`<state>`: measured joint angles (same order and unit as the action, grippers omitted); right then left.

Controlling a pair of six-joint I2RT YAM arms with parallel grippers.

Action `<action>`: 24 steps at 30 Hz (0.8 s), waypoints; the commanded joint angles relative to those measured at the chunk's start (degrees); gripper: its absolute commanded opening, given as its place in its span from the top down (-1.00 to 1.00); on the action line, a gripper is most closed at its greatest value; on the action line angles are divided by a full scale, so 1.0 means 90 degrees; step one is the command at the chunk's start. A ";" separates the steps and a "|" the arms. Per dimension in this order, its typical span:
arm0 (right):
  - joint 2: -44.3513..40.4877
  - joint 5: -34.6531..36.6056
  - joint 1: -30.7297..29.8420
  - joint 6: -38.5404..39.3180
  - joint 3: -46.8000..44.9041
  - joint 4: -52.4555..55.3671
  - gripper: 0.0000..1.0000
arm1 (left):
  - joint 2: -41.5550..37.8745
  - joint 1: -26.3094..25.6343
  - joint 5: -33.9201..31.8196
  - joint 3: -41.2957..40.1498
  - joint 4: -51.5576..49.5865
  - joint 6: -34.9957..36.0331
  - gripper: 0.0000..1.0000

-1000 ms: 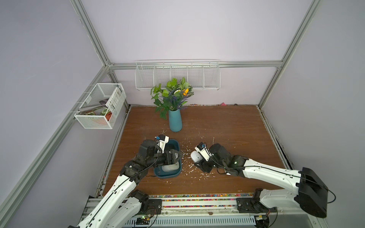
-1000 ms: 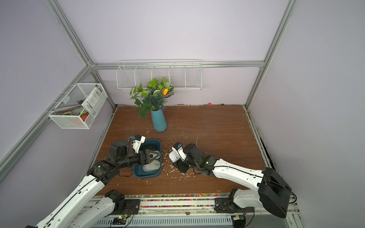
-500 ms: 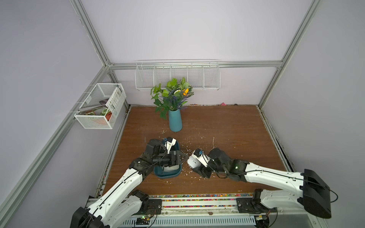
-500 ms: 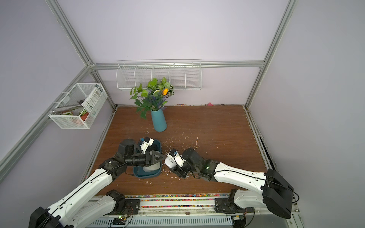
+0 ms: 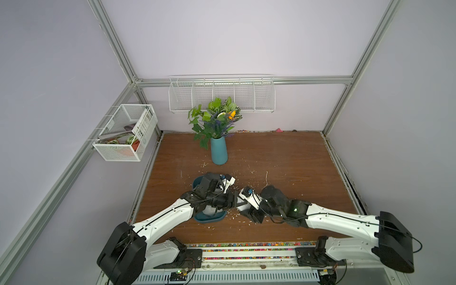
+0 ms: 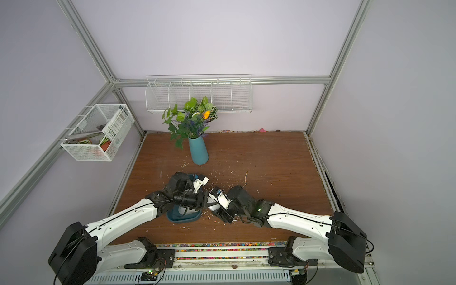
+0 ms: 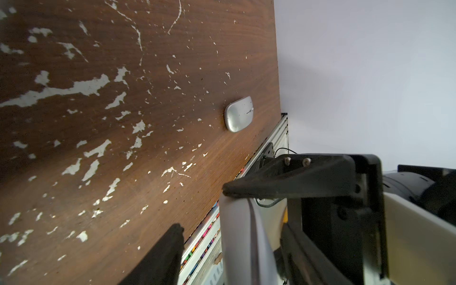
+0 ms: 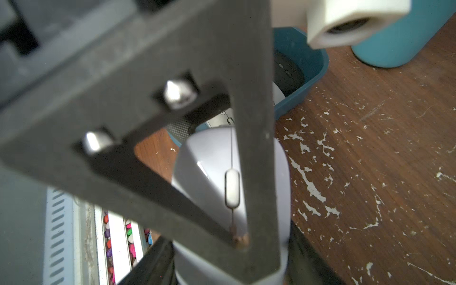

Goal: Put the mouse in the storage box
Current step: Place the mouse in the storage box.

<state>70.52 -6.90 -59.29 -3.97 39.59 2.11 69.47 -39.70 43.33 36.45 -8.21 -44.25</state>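
Holding mouse [image 8: 204, 172], right gripper [image 5: 241, 206], left gripper [image 7: 201, 209] straddling it beside storage box [image 5: 212, 219]

The storage box [image 5: 209, 219] stands before the vase [image 5: 218, 150], the mouse [image 8: 217, 170] beside it.

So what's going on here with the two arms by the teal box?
It looks like a handover beside the storage box. The right gripper is shut on a silver mouse, and the left gripper sits open astride the same mouse, a gap showing on one side. The box already holds a black mouse and a pale mouse. A second silver mouse lies on the table near its front edge.
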 commanded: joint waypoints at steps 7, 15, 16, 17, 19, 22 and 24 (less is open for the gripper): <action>-0.0154 0.0102 -0.0055 0.0060 -0.0149 -0.0234 0.34 | 0.0196 -0.0198 0.0034 0.0237 0.0184 0.0107 0.32; -0.0212 0.0316 -0.0056 -0.0005 -0.0197 -0.0262 -0.34 | -0.0142 -0.0184 -0.0436 0.0296 -0.0107 0.0137 0.81; -0.0249 0.0377 -0.0062 -0.0032 -0.0224 -0.0281 -0.43 | -0.0222 -0.0156 -0.0548 0.0313 -0.0191 0.0153 0.83; -0.0298 0.0427 -0.0057 -0.0047 -0.0271 -0.0318 -0.51 | -0.0315 -0.0095 -0.0694 0.0333 -0.0327 0.0174 0.84; -0.0406 0.0496 -0.0060 -0.0057 -0.0368 -0.0405 -0.62 | -0.0528 0.0155 -0.0917 0.0369 -0.0712 0.0184 0.87; -0.0540 0.0576 -0.0053 -0.0096 -0.0561 -0.0657 -0.65 | -0.1010 0.0813 -0.1397 0.0355 -0.1391 0.0267 0.90; -0.0589 0.0599 -0.0056 -0.0130 -0.0644 -0.0810 -0.65 | -0.1448 0.1238 -0.1920 0.0327 -0.1735 0.0328 0.90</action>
<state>66.37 -2.85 -59.66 -4.10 35.38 -1.74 60.86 -32.23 33.54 37.93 -17.30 -43.20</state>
